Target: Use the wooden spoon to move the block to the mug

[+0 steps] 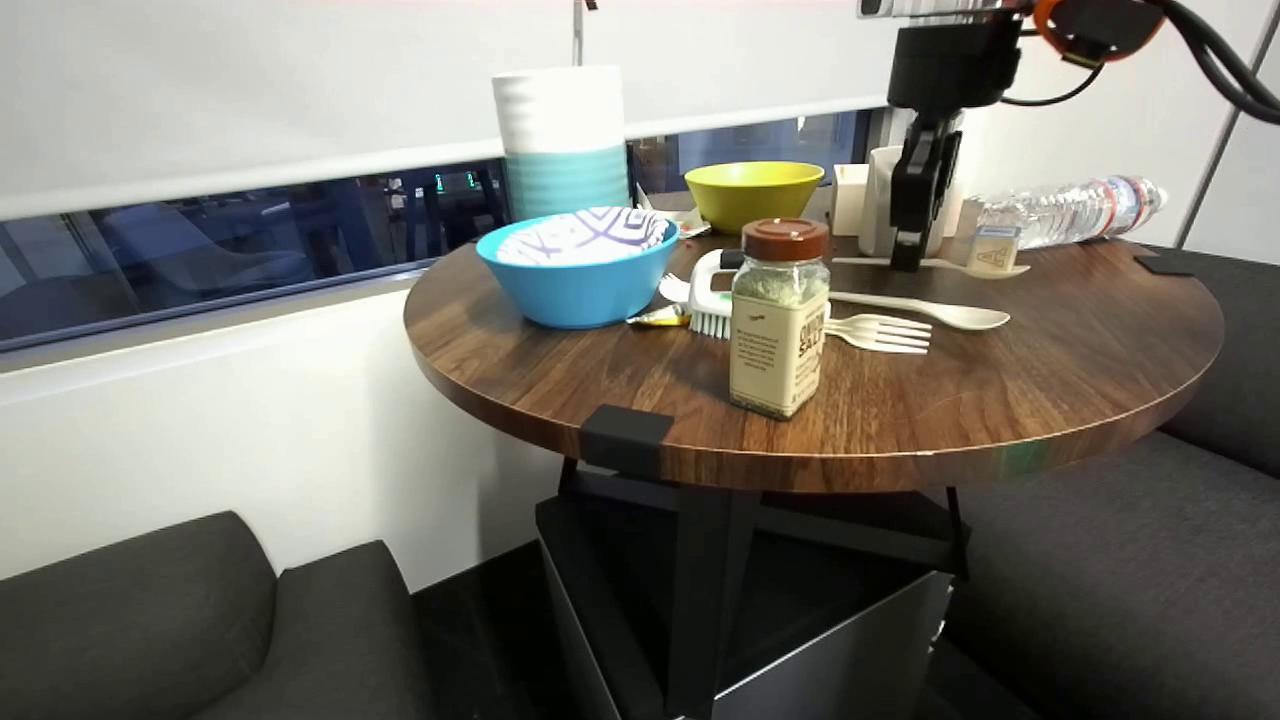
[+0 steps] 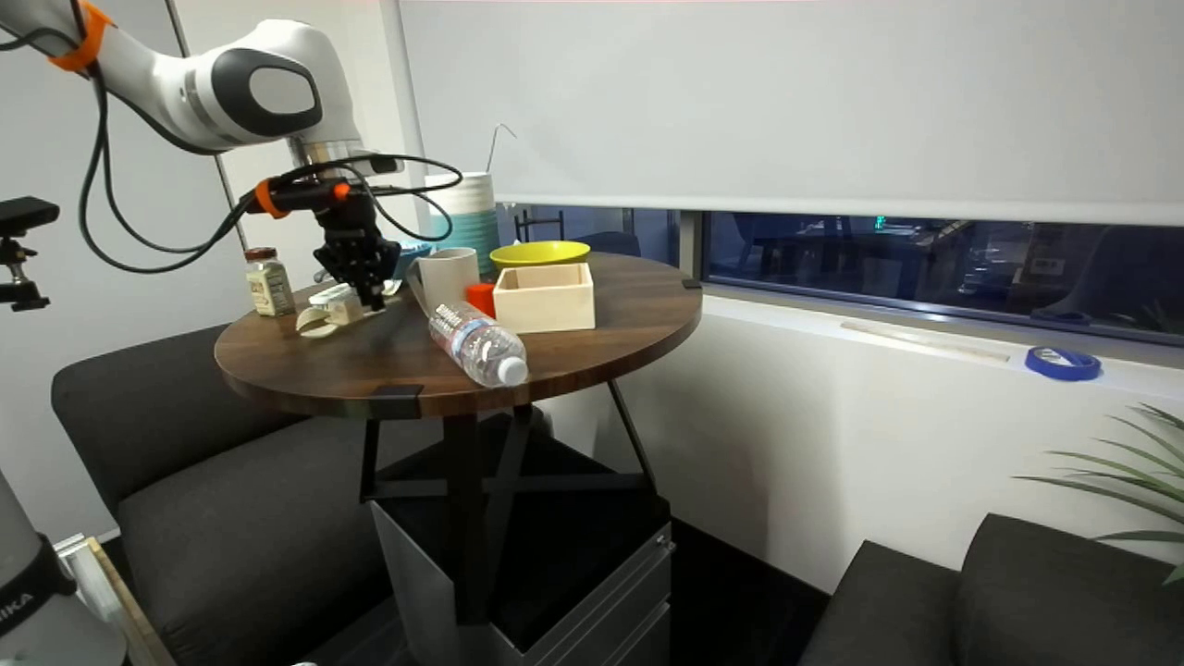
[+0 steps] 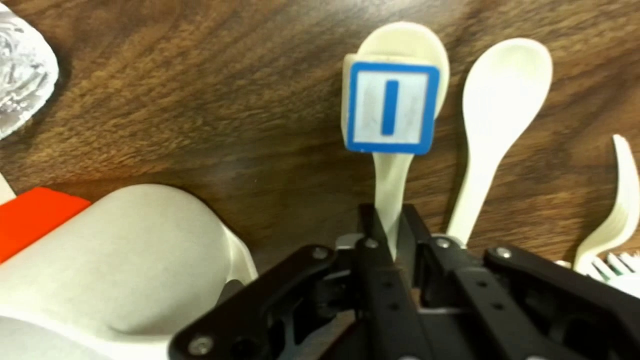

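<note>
Between mug [image 3: 125, 250] and loose spoon [image 3: 502, 95], hand [image 3: 390, 217] clamped on wooden spoon [image 3: 391, 177] bearing block [image 3: 392, 107]; bottle [image 1: 1070, 215], fork [image 1: 880, 333] nearby

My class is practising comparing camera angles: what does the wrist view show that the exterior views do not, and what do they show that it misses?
Only the wrist view shows the blue bar on the white, blue-edged face of the small pale block.
Only the two exterior views show the round yellow bowl and the brown-lidded rectangular jar.
All share the block, the pale wooden spoon under it, the black gripper, the cream-white ceramic mug and the clear plastic bottle.
</note>
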`<state>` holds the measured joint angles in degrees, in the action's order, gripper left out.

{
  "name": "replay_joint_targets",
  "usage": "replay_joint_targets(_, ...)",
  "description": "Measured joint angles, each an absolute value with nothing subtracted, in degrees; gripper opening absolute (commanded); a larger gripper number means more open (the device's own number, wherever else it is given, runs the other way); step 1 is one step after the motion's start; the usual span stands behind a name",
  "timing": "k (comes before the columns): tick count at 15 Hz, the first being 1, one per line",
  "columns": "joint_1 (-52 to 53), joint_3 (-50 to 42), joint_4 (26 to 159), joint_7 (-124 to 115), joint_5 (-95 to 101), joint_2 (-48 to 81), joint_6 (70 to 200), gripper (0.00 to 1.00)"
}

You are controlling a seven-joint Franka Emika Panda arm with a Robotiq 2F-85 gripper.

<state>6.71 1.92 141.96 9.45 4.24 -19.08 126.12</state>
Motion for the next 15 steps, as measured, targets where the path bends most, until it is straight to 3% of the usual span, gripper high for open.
replay_joint_targets(5, 6.7, 2.1, 139.1, 9.5, 4.3, -22.0, 120.8, 0.03)
replay_joint_targets(6, 6.7, 2.1, 138.4, 9.4, 4.3, -22.3, 120.0, 0.13)
replay_joint_targets(12, 6.6, 2.2, 136.7, 9.2, 4.6, -23.0, 118.2, 0.13)
replay_joint_targets(13, 6.6, 2.2, 136.7, 9.2, 4.6, -23.0, 118.1, 0.03)
replay_joint_targets(15, 6.6, 2.2, 136.7, 9.2, 4.6, -23.0, 118.1, 0.03)
